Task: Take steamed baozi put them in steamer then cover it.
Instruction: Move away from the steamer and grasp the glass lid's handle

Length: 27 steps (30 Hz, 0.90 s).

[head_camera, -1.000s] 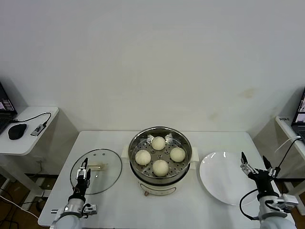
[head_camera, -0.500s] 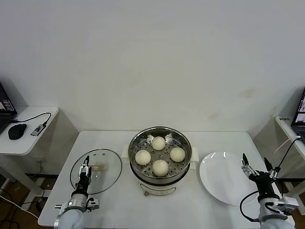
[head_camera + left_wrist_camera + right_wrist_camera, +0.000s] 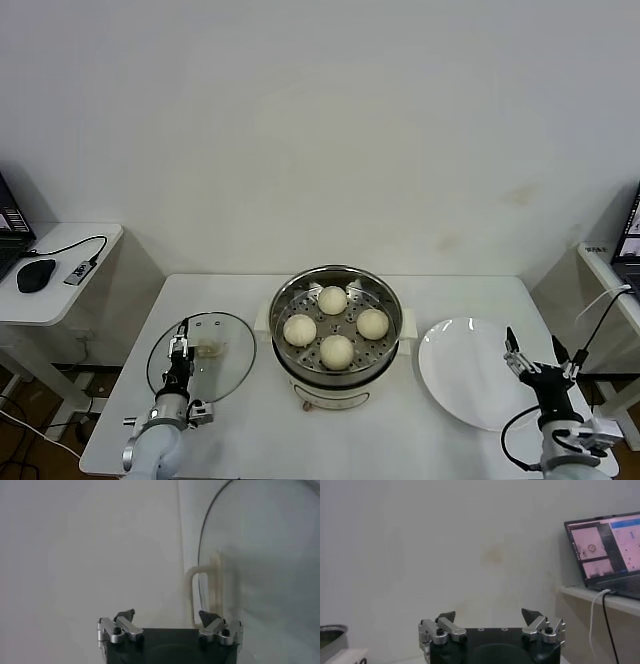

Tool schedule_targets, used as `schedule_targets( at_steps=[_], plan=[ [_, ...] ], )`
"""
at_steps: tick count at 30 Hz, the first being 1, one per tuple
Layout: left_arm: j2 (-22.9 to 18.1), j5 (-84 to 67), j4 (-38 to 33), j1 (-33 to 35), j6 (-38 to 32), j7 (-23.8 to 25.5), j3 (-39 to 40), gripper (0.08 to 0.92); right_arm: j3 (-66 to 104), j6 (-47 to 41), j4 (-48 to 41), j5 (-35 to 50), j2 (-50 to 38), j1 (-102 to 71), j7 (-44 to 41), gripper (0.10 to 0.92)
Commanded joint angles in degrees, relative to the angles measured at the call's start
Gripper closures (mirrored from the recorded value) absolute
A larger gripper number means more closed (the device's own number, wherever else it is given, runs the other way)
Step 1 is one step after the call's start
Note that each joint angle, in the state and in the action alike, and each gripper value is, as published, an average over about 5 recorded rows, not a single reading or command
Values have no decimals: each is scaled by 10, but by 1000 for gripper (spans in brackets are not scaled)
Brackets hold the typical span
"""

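Cream-white buns (image 3: 336,325), four of them, are sitting in the steamer (image 3: 336,300) at the middle of the table (image 3: 250,420), each apart from the others on the perforated steel floor. We are seeing the steamer uncovered, its basket resting on a white pot (image 3: 335,392).

The lid (image 3: 203,358) is lying flat on the table just to the left of the steamer, glass with a metal rim and a pale handle (image 3: 208,349) at its centre. Our left gripper (image 3: 178,352) is hovering over the lid's near-left part, beside the handle, with its fingers spread and nothing between them. In the left wrist view the gripper (image 3: 166,615) is showing both fingertips apart, with the handle (image 3: 205,592) and the curved lid edge (image 3: 201,545) lying just ahead of one finger; we cannot tell whether a fingertip is touching the glass.

A white plate (image 3: 470,375) is lying to the right of the steamer, bare. Our right gripper (image 3: 537,358) is waiting at the plate's far right edge, well apart from the buns, its fingers wide and holding nothing. In the right wrist view that gripper (image 3: 490,615) is facing a pale wall, with a laptop (image 3: 607,552) on a side shelf.

A side desk at the far left is carrying a mouse (image 3: 36,274).
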Motion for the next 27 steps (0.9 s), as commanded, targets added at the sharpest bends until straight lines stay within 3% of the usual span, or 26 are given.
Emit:
schedule_targets(
  at_steps=[1,17,20,27],
  plan=[
    [-1,-2,24,-29,3,-6,2,177,-1,1,0,-3,2,-1,0,203],
    [-4,-18,63,-37,-5,-30,2,180,-1,0,3,-4,-1,-4,-1,203],
    [-4,-18,67,-37,-11,-30,2,231,0,0,5,-5,-1,-7,-1,203],
    [3,-17,68,-30,-16,-22,6,438,0,0,8,-7,1,-9,-1,203]
  ],
)
